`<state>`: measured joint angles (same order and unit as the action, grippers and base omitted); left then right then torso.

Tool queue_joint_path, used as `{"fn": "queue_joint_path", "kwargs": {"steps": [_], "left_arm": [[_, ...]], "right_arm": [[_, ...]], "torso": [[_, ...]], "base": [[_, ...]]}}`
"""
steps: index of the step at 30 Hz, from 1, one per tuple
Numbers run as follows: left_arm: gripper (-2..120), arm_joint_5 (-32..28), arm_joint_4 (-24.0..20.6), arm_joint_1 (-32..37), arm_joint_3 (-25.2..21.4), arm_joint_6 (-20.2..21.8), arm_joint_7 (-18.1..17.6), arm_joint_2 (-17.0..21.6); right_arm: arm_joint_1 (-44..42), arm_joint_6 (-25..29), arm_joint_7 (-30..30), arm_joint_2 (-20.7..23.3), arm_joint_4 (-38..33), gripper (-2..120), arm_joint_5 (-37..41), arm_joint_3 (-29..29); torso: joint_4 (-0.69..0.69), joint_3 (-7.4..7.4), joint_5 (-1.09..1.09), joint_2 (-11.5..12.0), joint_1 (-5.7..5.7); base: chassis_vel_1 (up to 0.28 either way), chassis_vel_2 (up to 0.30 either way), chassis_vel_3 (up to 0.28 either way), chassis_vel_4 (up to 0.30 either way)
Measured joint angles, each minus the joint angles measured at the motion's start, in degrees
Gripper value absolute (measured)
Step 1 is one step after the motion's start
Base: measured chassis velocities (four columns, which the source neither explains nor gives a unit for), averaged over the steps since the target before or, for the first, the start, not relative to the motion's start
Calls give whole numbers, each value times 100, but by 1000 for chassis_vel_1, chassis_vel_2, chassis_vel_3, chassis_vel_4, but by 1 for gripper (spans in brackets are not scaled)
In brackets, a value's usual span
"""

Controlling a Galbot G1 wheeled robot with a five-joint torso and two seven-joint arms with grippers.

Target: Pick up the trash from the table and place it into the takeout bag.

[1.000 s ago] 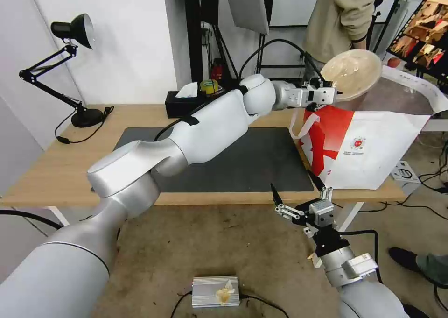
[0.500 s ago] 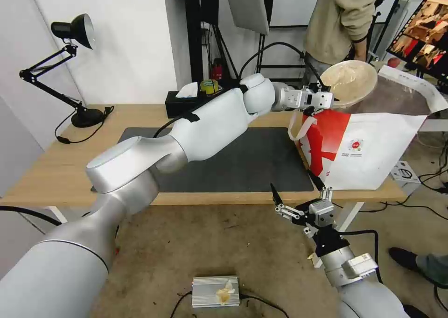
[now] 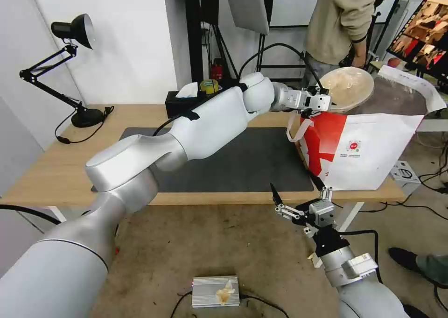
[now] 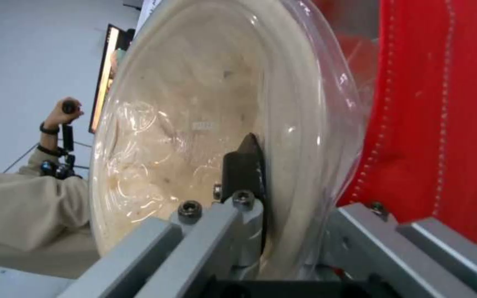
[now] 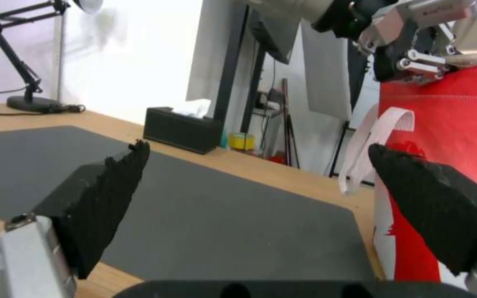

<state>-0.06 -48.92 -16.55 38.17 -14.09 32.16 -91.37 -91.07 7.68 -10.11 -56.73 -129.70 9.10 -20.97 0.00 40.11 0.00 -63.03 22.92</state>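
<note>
Left arm reaches across the desk [image 3: 60,168] toward the far right, its left gripper [image 3: 332,102] at the near-left rim of the takeout bag [image 3: 373,152]. Jaws are clenched on the rim of the tan shallow bowl [image 3: 347,87]. In the left wrist view one black finger [image 4: 244,165] lies flat against the bowl's inner face, the rim pinched, with red bag fabric close alongside.

Compared with a second ago, the bowl has come down. It was tilted high above the bag mouth with its inside facing the camera; now it sits lower and flatter, its underside at the bag's opening and partly below the far flap. The gripper has dropped with it and eased slightly left. The bowl is not yet inside; most of it is above the rim.

The bag stands at the right end of the desk, just right of the dark grey mat [image 3: 261,164], mouth open, white strap handle [image 3: 298,126] hanging on its left side. It has shifted a little left and its top has sagged since the earlier frame.

Right gripper [image 3: 298,192] hangs below the near desk edge, right of centre, jaws released and wide apart, unchanged. Its wrist view looks across the mat at the bag.

The black tissue box [image 3: 184,104] sits at the far edge of the desk.
</note>
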Motion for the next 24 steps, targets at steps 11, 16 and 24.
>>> {"fn": "queue_joint_path", "kwargs": {"steps": [11, 16, 24], "left_arm": [[30, -70, 46, -46, -6, -127, -69, -1], [50, -213, 31, -57, -14, -178, -230, -1], [78, -355, -28, -80, 10, -201, -385, -3]], "right_arm": [[0, 0, 0, 0, 0, 100, 0, 0], [0, 0, 0, 0, 0, 100, 0, 0], [0, 0, 0, 0, 0, 100, 0, 0]], "torso": [[0, 0, 0, 0, 0], [0, 0, 0, 0, 0], [0, 0, 0, 0, 0]], "base": [[0, 0, 0, 0], [0, 0, 0, 0], [0, 0, 0, 0]]}}
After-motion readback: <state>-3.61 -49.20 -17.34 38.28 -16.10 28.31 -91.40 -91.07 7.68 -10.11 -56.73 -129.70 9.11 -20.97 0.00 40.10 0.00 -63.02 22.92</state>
